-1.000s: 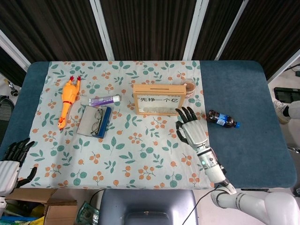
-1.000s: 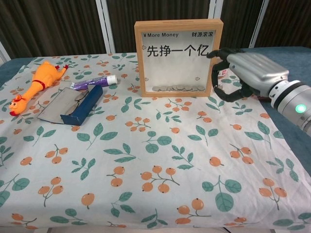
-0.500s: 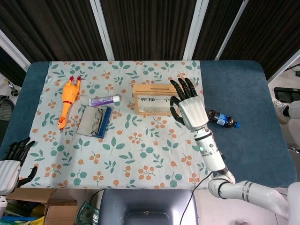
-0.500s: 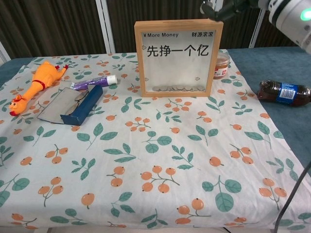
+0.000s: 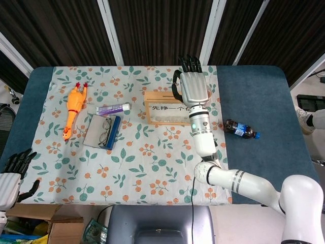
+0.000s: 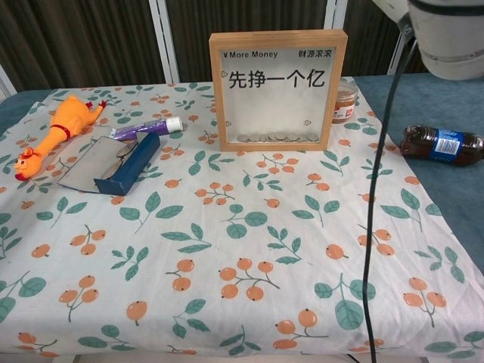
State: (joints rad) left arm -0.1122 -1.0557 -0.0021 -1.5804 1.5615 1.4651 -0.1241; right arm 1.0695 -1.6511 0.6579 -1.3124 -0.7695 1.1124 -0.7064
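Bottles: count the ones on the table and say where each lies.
1. The bottle lies on its side on the bare blue table, right of the floral cloth. The raised right hand may hide something behind the frame.

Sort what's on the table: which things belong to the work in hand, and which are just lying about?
In hand:
right hand, open, raised above the frame's far side
wooden coin-bank frame, nearest to it

Lying about:
small jar
cola bottle
rubber chicken
purple tube
glasses in their case
left hand, open, off the table edge
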